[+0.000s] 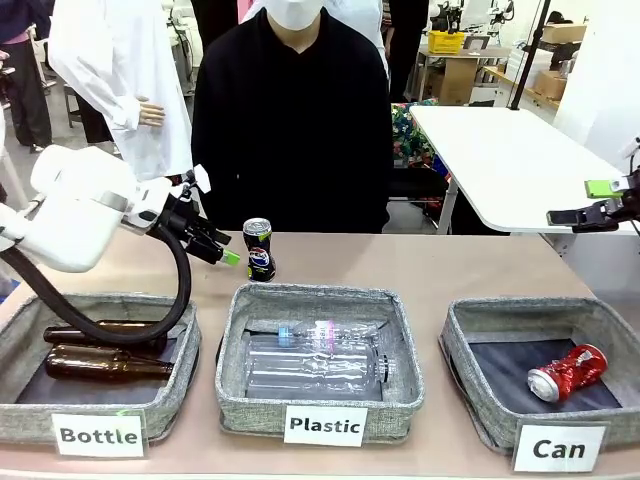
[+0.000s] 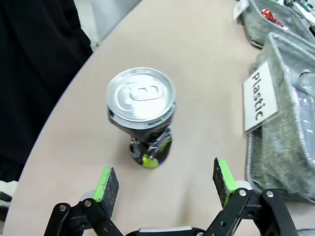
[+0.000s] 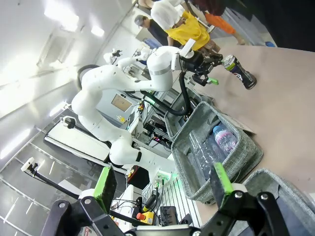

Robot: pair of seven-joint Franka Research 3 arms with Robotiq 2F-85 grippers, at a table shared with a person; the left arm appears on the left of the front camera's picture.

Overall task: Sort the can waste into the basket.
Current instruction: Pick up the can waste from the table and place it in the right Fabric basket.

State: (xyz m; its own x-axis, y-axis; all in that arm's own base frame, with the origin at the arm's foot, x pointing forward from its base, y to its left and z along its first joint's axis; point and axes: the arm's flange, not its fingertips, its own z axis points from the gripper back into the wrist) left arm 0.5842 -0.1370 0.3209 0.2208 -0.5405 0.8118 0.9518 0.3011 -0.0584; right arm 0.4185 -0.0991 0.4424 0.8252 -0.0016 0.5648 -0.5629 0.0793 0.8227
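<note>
Grey fabric basket labelled "Plastic" (image 1: 318, 293) sits mid-table, clear plastic bottles (image 1: 315, 362) lying in it; just behind its far-left corner, black-blue Pepsi can (image 1: 259, 250) upright on the table (image 1: 450, 270); left of it, grey fabric basket labelled "Bottle" (image 1: 25, 412) holding brown glass bottles (image 1: 105, 364); right of it, grey fabric basket labelled "Can" (image 1: 470, 392), dented red can (image 1: 567, 372) lying inside.

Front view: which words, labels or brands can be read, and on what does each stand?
"Bottle": left label, on the left basket.
"Plastic": middle label, on the middle basket.
"Can": right label, on the right basket.
Pepsi logo, words unreadable: black-blue can.
Red can: print too crumpled to read.
</note>
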